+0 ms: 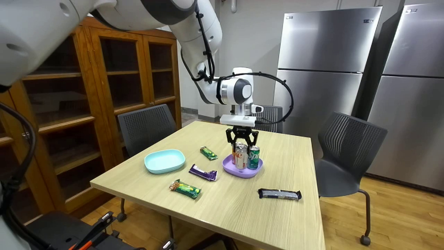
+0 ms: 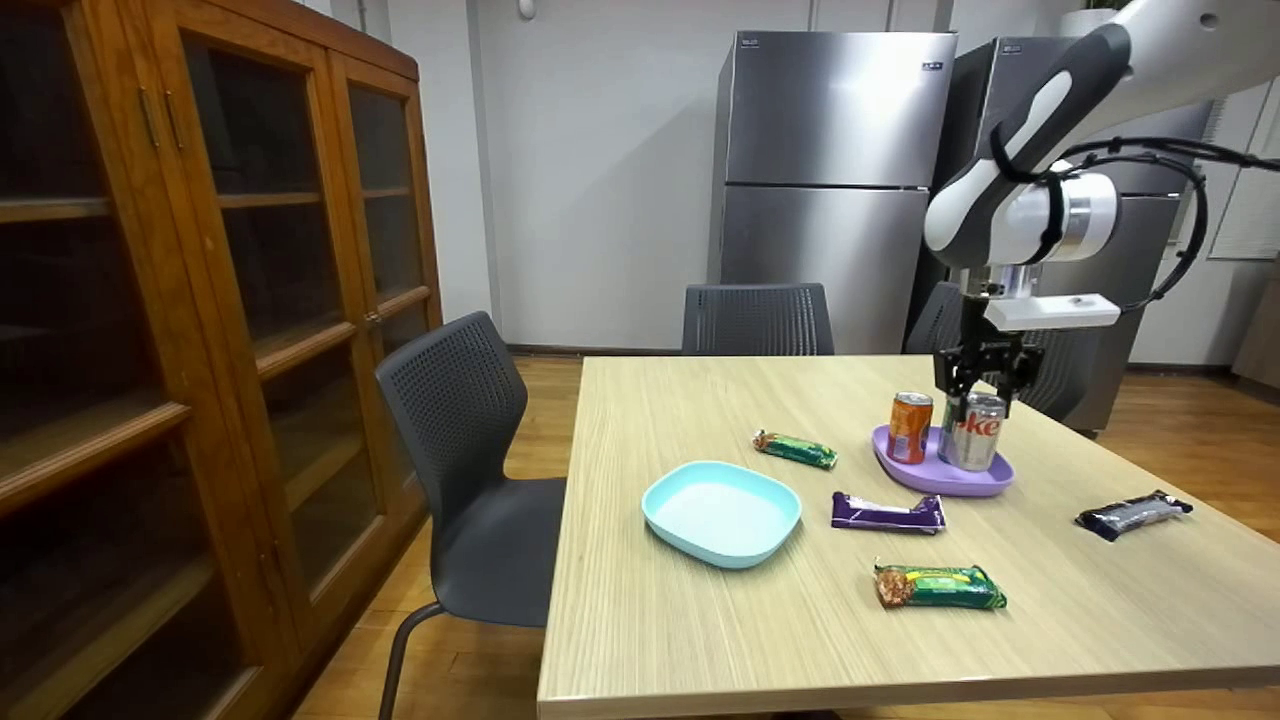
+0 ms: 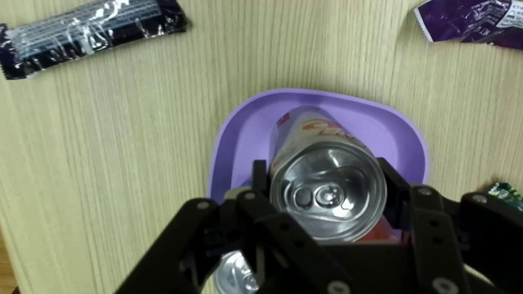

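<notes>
My gripper points straight down over the lilac tray, shut on a silver Coke can. In the wrist view one finger presses close on each side of the silver can, whose lid faces the camera. It stands upright; whether its base rests on the tray I cannot tell. Beside it on the tray are a green Sprite can and an orange can. The silver can mostly hides the Sprite in that latter exterior view. Below the fingers in the wrist view, another can's lid is partly covered.
A light blue tray lies on the wooden table. Scattered around are two green-wrapped bars, a purple wrapper and a dark silver bar. Chairs, fridges and a glass-door cabinet surround the table.
</notes>
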Action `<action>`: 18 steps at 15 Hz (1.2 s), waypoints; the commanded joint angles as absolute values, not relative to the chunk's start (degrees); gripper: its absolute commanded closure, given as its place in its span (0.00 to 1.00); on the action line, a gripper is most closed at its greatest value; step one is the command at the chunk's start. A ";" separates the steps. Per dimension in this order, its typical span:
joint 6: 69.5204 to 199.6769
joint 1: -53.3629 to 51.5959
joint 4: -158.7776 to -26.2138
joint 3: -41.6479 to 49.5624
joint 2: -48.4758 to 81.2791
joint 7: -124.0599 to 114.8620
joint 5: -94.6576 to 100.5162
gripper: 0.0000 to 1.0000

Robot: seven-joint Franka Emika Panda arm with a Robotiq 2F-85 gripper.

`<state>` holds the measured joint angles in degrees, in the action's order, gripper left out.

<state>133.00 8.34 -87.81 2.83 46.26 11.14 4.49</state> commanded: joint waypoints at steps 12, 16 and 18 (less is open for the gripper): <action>134.99 6.18 -83.58 3.08 51.85 7.43 4.53 0.10; 135.18 6.63 -86.67 3.00 48.73 8.13 4.42 0.00; 134.58 6.94 -88.54 2.96 46.50 8.44 4.28 0.00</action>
<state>134.68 6.50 -84.34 3.06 51.01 8.19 4.45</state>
